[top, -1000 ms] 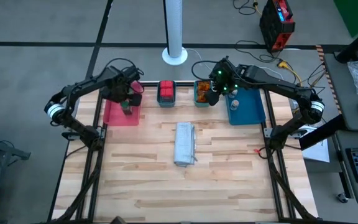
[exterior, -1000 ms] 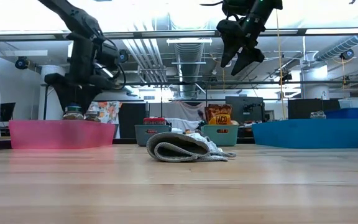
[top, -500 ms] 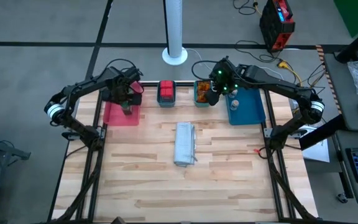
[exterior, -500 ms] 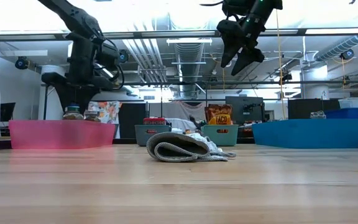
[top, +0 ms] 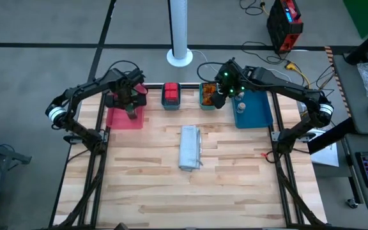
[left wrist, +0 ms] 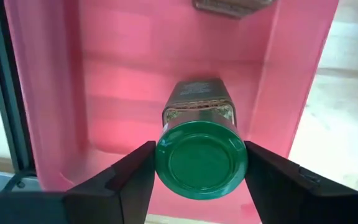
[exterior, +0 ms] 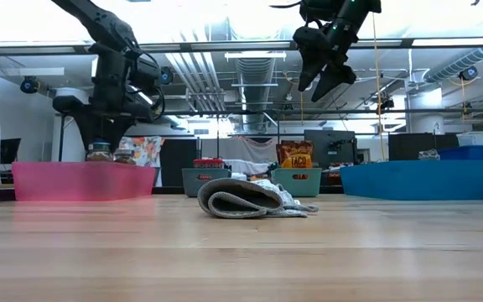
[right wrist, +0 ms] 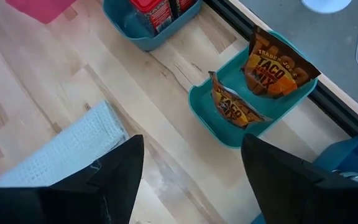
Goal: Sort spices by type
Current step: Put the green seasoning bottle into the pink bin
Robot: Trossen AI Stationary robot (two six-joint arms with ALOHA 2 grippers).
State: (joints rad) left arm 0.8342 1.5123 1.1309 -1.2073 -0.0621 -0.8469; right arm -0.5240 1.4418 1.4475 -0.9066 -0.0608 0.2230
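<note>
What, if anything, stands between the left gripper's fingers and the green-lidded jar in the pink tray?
Nothing visible. The left gripper sits over the pink tray with its fingers against either side of the green-lidded jar, no gap or object between them.

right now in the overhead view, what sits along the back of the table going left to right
pink tray with the left tool over it → small tray of red boxes → teal tray of orange packets → blue tray
</note>
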